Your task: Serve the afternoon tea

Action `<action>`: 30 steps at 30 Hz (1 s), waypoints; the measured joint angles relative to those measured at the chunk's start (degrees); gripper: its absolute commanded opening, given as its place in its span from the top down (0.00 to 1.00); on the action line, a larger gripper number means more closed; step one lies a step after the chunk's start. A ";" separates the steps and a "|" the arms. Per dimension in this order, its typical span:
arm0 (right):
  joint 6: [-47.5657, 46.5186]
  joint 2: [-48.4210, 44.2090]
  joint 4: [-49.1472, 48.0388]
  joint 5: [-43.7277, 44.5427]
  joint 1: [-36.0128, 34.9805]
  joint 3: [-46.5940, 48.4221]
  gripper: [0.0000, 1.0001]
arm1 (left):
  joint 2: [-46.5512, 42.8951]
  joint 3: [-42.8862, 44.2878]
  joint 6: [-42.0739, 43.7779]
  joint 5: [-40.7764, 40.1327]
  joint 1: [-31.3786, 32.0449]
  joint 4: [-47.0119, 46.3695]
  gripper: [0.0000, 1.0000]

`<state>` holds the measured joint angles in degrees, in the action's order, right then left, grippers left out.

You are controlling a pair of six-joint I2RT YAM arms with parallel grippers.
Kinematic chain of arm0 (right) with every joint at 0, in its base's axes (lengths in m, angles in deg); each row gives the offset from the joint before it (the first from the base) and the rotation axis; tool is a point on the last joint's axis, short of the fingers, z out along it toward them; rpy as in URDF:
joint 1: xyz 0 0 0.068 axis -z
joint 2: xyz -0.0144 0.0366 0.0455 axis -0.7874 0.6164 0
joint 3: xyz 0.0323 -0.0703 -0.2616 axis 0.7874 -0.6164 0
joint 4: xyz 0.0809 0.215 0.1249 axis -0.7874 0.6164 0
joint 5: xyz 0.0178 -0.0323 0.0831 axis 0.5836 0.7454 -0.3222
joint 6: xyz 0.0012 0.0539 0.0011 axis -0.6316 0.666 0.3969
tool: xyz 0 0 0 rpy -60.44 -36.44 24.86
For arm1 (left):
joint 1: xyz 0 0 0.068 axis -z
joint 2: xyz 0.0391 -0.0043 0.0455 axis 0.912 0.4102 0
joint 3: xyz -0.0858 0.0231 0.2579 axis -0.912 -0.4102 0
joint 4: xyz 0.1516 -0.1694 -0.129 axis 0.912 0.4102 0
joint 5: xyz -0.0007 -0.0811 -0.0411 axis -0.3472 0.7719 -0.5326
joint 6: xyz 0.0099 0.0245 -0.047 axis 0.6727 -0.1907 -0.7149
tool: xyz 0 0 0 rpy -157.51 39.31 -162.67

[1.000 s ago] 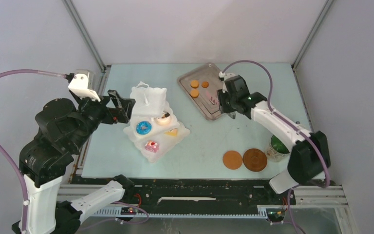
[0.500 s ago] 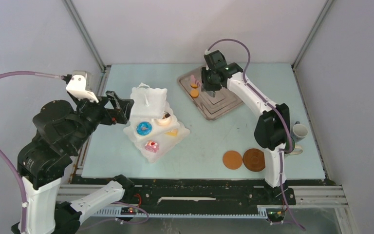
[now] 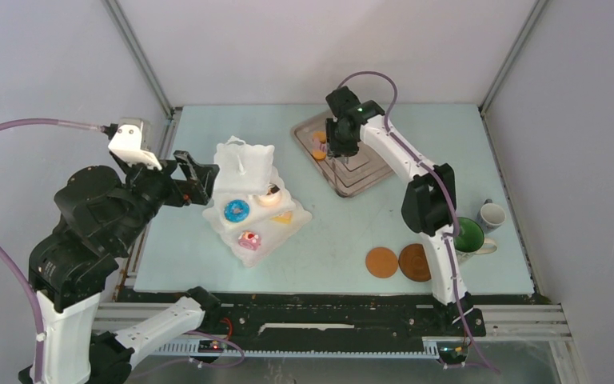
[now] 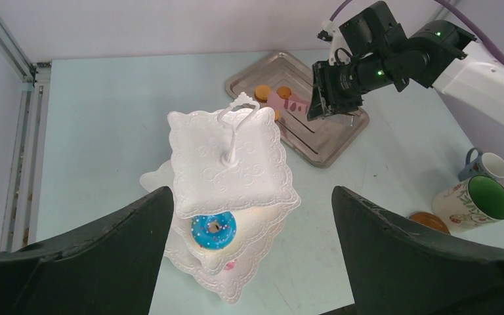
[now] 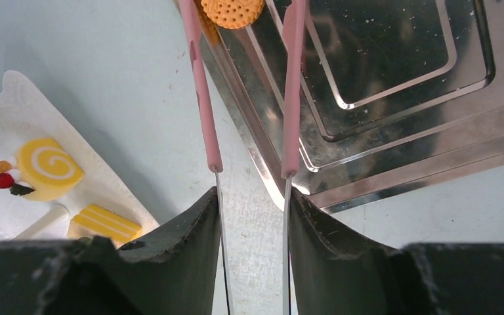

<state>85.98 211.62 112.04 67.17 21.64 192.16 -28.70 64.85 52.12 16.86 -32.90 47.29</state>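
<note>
Top view: pale green table [image 3: 208, 128], grey walls [image 3: 288, 48] w/ metal corner posts. White 3-tier stand [image 3: 248, 188] carried a blue doughnut [image 3: 236, 210], pink cake slice & yellow cake slice [image 3: 282, 217]. Silver tray [image 3: 364, 172] sat behind-R of stand, orange biscuits [image 3: 320, 138] at its stand-side end. Two brown coasters [image 3: 382, 262] lay front-R of stand; green-lined mug [image 3: 468, 236] & small white cup [image 3: 492, 214] stood further R. L gripper [image 3: 200, 178] hung just L of stand. R gripper [image 3: 340, 152] was over the tray.

L wrist view: L gripper's jaws gaped wide, nothing between them, stand beyond. Print on mug's side was too small to read.

R wrist view: R gripper was clamped on pink tongs [image 5: 200, 98]; one biscuit lay between the tong arms at tray's edge, tips out of frame. A swirl roll slice [image 5: 44, 167] sat on stand's low tier.
</note>
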 measured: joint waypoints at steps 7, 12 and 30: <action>-1.64 2.43 1.03 2.16 -1.16 2.86 0.56 | -0.37 -0.11 0.28 -0.59 0.00 0.00 0.01; -2.78 4.26 1.49 3.98 -1.84 4.90 0.56 | -0.42 -0.11 0.31 -0.79 0.00 0.02 0.01; -7.80 8.90 2.56 10.12 -4.31 6.36 0.62 | -0.39 -0.11 0.28 -0.79 0.00 0.02 0.01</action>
<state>78.18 220.52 114.60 77.29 17.33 198.52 -29.10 64.74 52.41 16.07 -32.90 47.31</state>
